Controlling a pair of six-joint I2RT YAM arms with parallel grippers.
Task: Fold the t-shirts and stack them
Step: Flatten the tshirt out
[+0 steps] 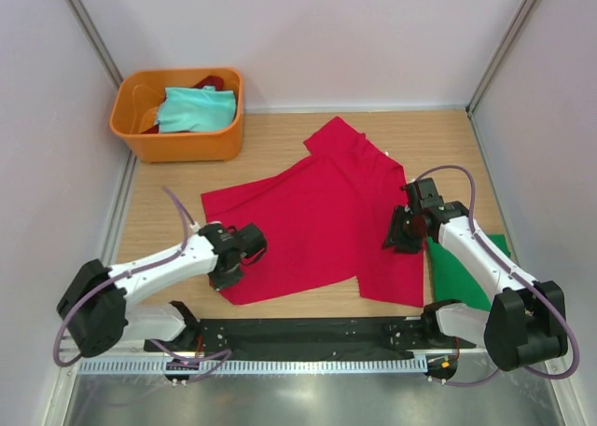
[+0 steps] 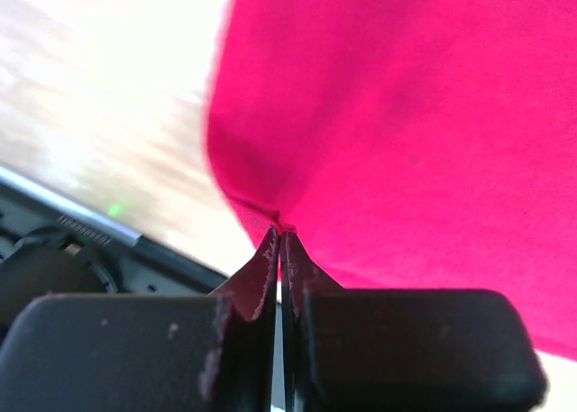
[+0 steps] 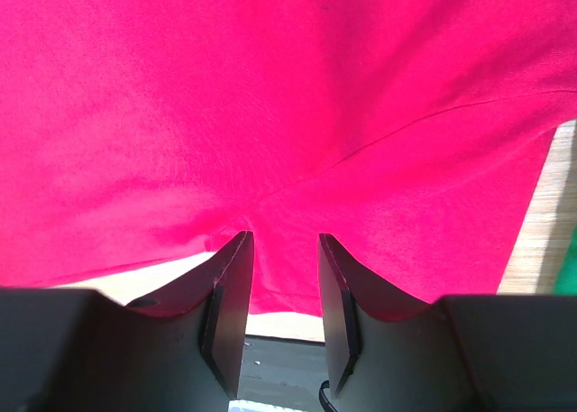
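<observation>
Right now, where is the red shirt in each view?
Top: red shirt spread mid-table.
Left wrist: shirt fills the right side; left gripper shut on its edge.
Right wrist: shirt fills most of the frame, above the open right gripper.
Shared landmark: the wooden table, bare beside the shirt in all three.

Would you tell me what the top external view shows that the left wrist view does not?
Only the top view shows the orange tub holding the pale teal shirt, the green shirt and the right gripper. Only the left wrist view shows the left gripper pinched shut on cloth. Both show the red shirt on the wooden table.
</observation>
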